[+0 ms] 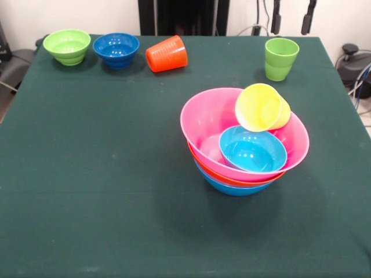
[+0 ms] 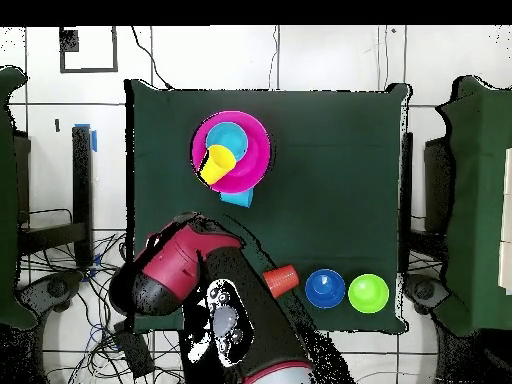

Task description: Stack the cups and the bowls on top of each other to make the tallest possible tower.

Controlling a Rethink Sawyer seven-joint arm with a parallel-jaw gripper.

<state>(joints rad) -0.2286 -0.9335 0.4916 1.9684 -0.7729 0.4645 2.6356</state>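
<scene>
The tower stands at the table's middle right: a wide pink bowl (image 1: 203,121) nested in an orange bowl (image 1: 200,162) and a blue bowl (image 1: 235,189). A small cyan bowl (image 1: 253,149) sits inside the pink one. The yellow cup (image 1: 262,108) lies tilted on the pink bowl's far rim, its mouth facing the camera. The light green cup (image 1: 281,58) stands upright at the far right. The ribbed orange cup (image 1: 167,54) lies on its side at the far edge. My gripper (image 1: 293,14) shows only two dark tips at the top edge, held apart, above and behind the green cup, holding nothing.
A small light green bowl (image 1: 67,46) and a small dark blue bowl (image 1: 116,49) stand at the far left. In the overhead view my arm (image 2: 185,265) covers the table corner over the green cup; the tower (image 2: 245,160), the orange cup (image 2: 282,281) and both small bowls show.
</scene>
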